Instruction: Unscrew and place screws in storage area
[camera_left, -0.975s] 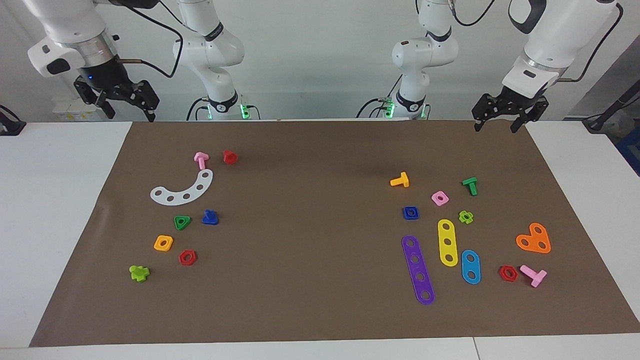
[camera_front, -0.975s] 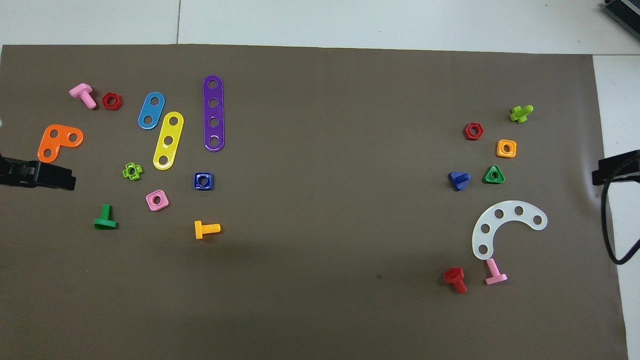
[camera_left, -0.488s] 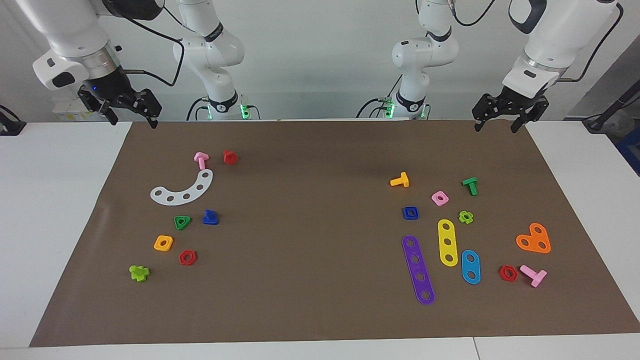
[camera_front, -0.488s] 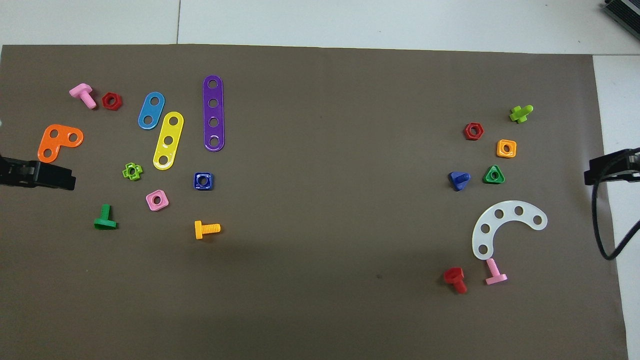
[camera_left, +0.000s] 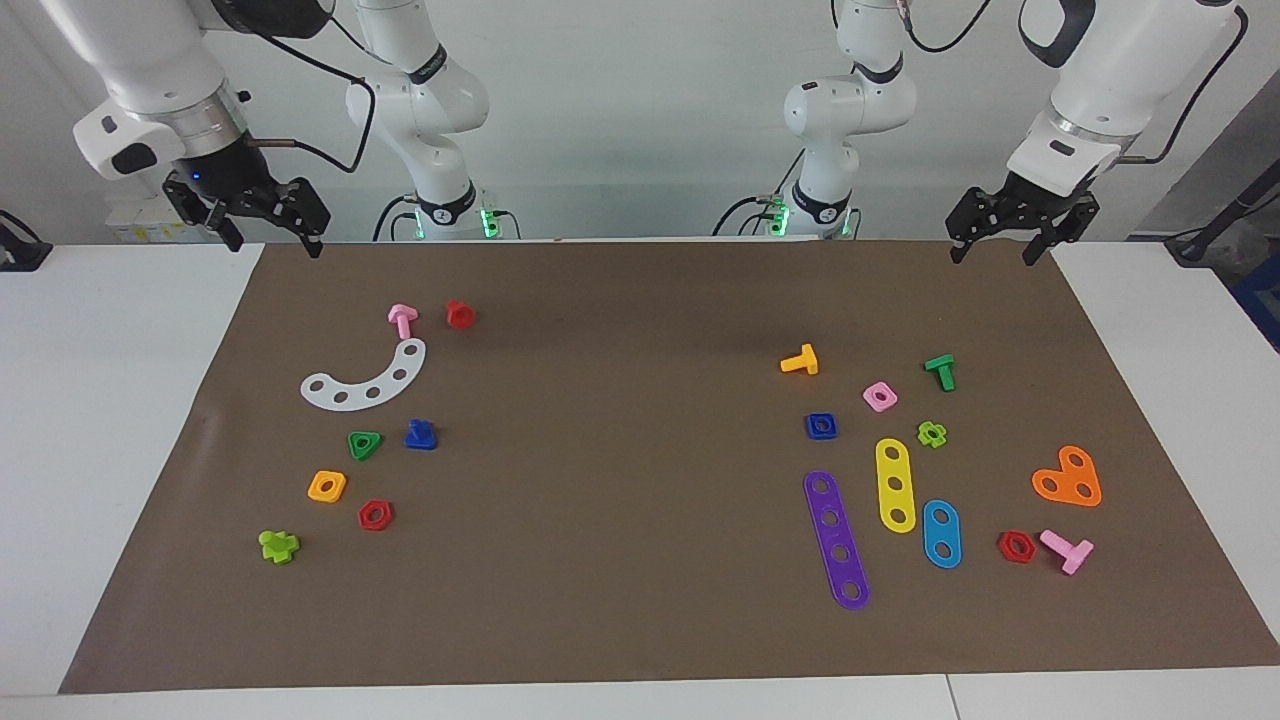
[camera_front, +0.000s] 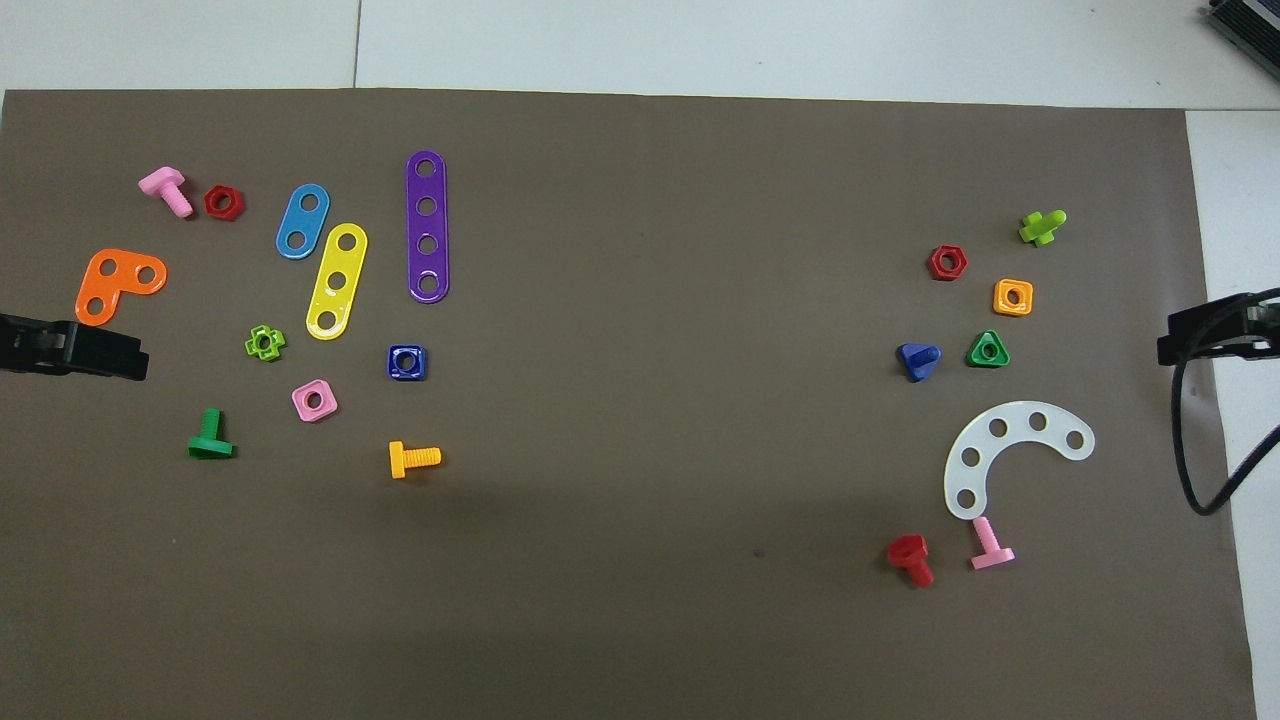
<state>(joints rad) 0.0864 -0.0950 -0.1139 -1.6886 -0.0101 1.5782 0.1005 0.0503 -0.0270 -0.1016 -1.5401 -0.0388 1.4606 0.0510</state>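
Beside the white curved strip (camera_left: 366, 380), within the storage area (camera_left: 345, 440), the blue screw (camera_left: 421, 435) lies loose on its triangular head, stem up, nearer the empty, open right gripper (camera_left: 268, 218) than the equally open left gripper (camera_left: 1010, 232).

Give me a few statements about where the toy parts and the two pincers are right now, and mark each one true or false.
1. The blue triangular-head bolt lies beside the green triangular nut. True.
2. The left pincer holds the orange T-shaped bolt. False: it hangs open and empty over the left end of the mat, and that bolt lies on the brown paper mat.
3. The white curved strip lies toward the right arm's end of the table. True.
4. The purple strip has two holes. False: it has four.
5. The right pincer is open with nothing in it. True.
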